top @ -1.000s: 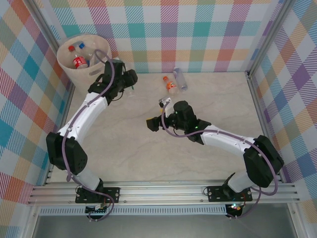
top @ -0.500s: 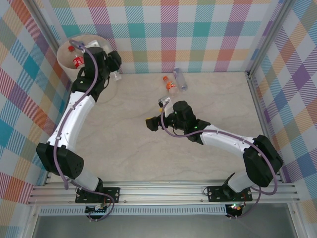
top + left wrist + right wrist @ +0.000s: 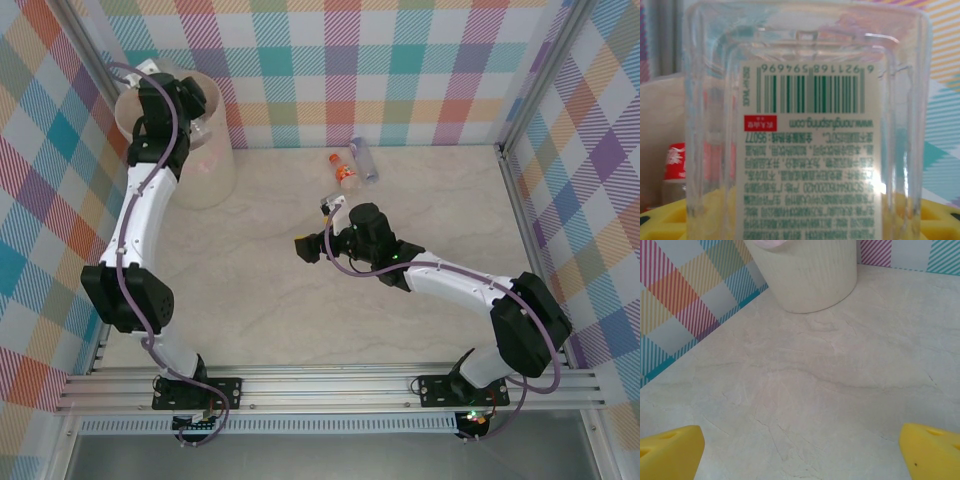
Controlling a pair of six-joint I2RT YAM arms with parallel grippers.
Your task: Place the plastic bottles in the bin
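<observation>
Two yellow fingers (image 3: 660, 225) of the left gripper (image 3: 800, 227) show at the bottom of the left wrist view, one on each side of a clear bottle (image 3: 810, 125) that they clasp. The bottle sits very close to the lens, and its white label carries a green barcode and small green print that read upside down. Left of it, past the bottle's edge, a red-labelled bottle (image 3: 675, 160) shows lower down. From above, the left arm reaches to the far left corner of the table (image 3: 260, 320), with its wrist over the mouth of the cream-white bin (image 3: 205, 170).

The right gripper (image 3: 800, 455) stands wide apart, a yellow fingertip in each lower corner of its wrist view and nothing between them. It hangs above bare marbled table surface near the middle and faces the bin's ribbed wall.

Beyond the right arm, near the far edge, an orange-labelled bottle (image 3: 343, 170) and a pale clear bottle (image 3: 363, 160) lie on their sides just beside each other.
</observation>
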